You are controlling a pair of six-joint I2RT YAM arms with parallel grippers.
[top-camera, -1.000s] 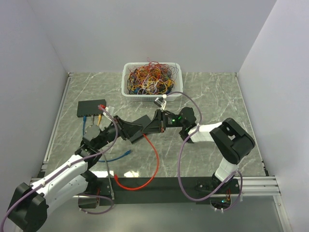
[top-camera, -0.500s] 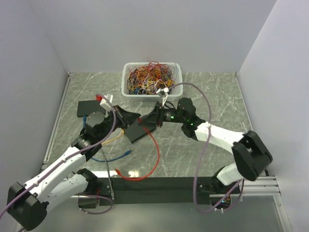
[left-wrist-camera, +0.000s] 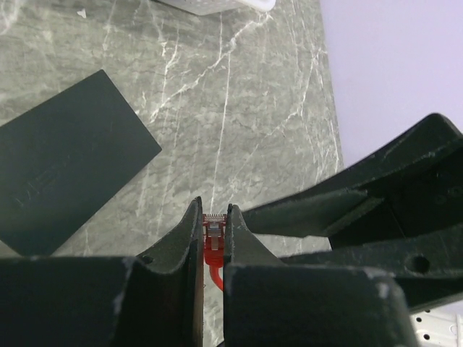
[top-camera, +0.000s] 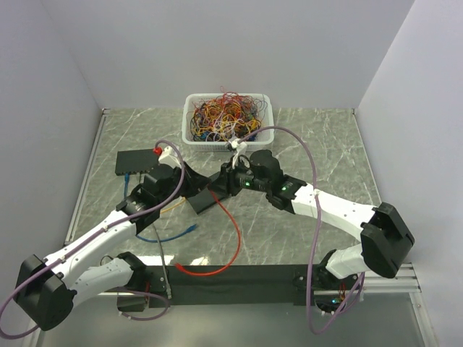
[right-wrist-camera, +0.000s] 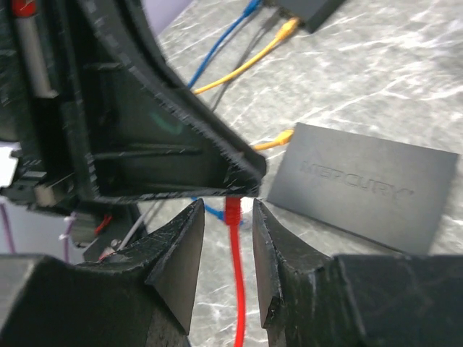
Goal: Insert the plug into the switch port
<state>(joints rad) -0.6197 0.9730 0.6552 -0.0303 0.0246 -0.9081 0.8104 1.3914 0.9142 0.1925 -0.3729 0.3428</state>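
Note:
My left gripper [left-wrist-camera: 214, 210] is shut on the red plug [left-wrist-camera: 215, 233], contacts pointing forward, above the table. In the top view it [top-camera: 207, 185] meets my right gripper [top-camera: 223, 181] over a black Mercury box [top-camera: 203, 202]. My right gripper [right-wrist-camera: 228, 211] is open, its jaws on either side of the red cable [right-wrist-camera: 235, 289] just under the left fingertips [right-wrist-camera: 239, 170], not touching it. The black switch [top-camera: 136, 160] lies at the far left with blue and yellow cables plugged in. It also shows in the right wrist view [right-wrist-camera: 307, 9].
A white basket [top-camera: 226, 119] full of tangled cables stands at the back centre. The red cable [top-camera: 233, 242] loops down to the near edge. A loose blue cable [top-camera: 173, 234] lies beside my left arm. The Mercury box shows in both wrist views [left-wrist-camera: 72, 163] [right-wrist-camera: 362, 184].
My right gripper, shut before, has opened its jaws around the red cable at my left gripper. My left gripper has moved slightly down and closed on the plug.

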